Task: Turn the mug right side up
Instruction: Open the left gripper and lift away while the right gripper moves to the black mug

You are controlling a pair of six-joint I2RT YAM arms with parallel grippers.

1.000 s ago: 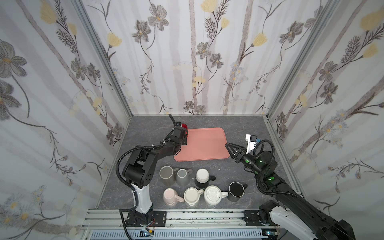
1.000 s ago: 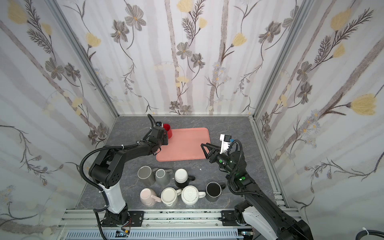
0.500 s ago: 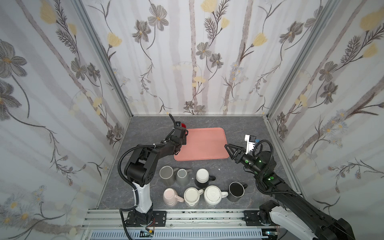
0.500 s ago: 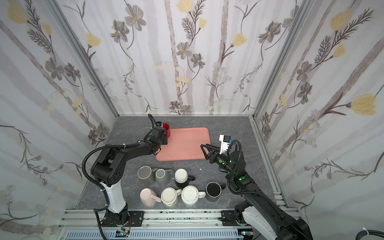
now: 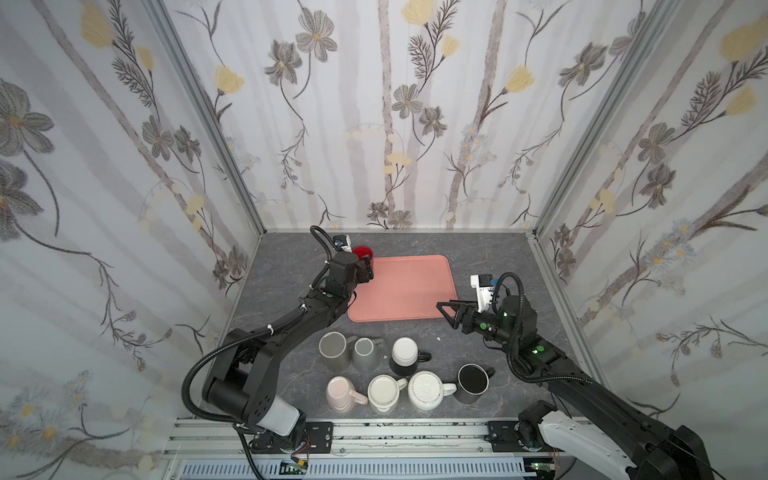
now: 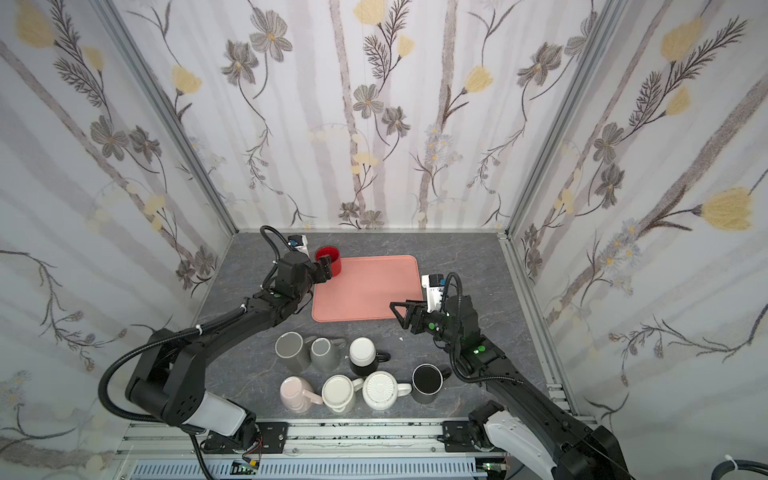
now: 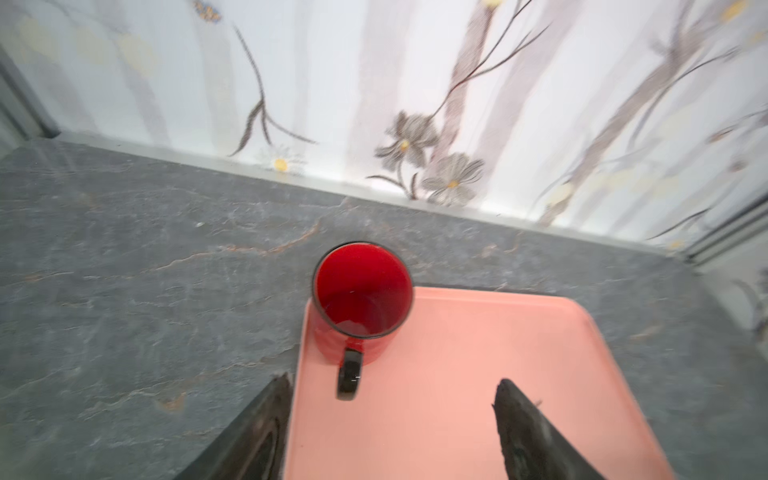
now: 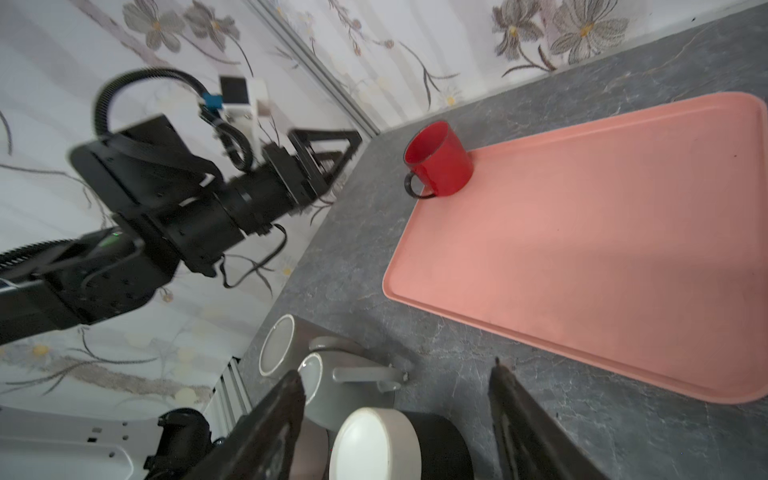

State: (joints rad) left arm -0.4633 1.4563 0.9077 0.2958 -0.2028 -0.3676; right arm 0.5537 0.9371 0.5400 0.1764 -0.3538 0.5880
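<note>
Mug (image 7: 361, 299) upright just beyond left end effector (image 7: 395, 380).

Left hand (image 7: 393, 379) open and empty; right hand (image 8: 395, 368) open and empty.

Grey marbled desk (image 5: 490, 257). Pink tray (image 5: 407, 291) lies flat toward the back. Near the front, two close rows: big grey mug (image 5: 332, 351), small grey mug (image 5: 365, 353), black-and-white mug (image 5: 404, 353); then pink mug (image 5: 338, 392), cream mug (image 5: 383, 392), ribbed white mug (image 5: 426, 390), black mug (image 5: 471, 382).
</note>
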